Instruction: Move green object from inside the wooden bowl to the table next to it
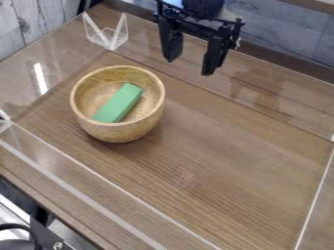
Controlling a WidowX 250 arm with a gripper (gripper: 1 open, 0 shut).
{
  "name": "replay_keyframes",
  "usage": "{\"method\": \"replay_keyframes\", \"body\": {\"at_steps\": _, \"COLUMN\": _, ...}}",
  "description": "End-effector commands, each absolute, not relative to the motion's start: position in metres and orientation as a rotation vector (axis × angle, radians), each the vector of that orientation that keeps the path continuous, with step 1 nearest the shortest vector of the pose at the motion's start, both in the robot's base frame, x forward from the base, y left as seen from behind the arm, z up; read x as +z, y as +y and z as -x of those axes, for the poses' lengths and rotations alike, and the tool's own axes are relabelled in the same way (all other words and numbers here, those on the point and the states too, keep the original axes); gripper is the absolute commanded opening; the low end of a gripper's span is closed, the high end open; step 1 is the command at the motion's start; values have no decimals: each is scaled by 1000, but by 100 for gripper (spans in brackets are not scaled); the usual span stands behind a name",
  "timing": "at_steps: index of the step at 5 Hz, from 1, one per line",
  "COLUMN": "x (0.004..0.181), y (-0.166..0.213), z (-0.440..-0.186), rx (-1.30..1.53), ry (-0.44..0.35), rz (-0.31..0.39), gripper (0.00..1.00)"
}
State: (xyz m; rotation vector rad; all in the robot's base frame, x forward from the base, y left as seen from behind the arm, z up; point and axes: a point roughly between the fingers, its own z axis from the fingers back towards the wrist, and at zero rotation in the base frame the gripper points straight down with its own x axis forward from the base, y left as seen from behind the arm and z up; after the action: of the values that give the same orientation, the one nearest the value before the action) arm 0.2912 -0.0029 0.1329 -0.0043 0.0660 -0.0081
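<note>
The green object [119, 103], a small flat bright-green bar, lies slanted inside the wooden bowl [144, 119], which stands on the left part of the brown wood-grain table [241, 161]. My gripper [190, 57] hangs above the table's far edge, up and to the right of the bowl and well apart from it. Its two dark fingers [212, 59] point down with a wide gap and nothing between them, so it is open.
Low clear acrylic walls [156, 200] border the table on all sides. A folded clear piece [107, 35] stands at the back left corner. Bare tabletop stretches right of and in front of the bowl.
</note>
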Motion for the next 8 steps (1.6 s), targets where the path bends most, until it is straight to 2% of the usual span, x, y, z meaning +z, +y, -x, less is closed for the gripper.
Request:
{"method": "replay_keyframes", "body": {"at_steps": 1, "x": 123, "y": 10, "z": -286, "rx": -51, "ry": 83, "rz": -1, "gripper": 100}}
{"method": "replay_keyframes", "body": {"at_steps": 2, "x": 115, "y": 40, "z": -274, "rx": -85, "ry": 81, "rz": -16, "gripper": 100}}
{"method": "replay_keyframes", "body": {"at_steps": 4, "x": 92, "y": 96, "z": -272, "rx": -101, "ry": 10, "rz": -30, "gripper": 100}}
{"method": "replay_keyframes", "body": {"at_steps": 6, "x": 69, "y": 99, "z": -276, "rx": 53, "ry": -13, "rz": -56, "gripper": 100}}
{"method": "replay_keyframes", "body": {"at_steps": 8, "x": 64, "y": 85, "z": -276, "rx": 188, "ry": -28, "rz": -60, "gripper": 100}}
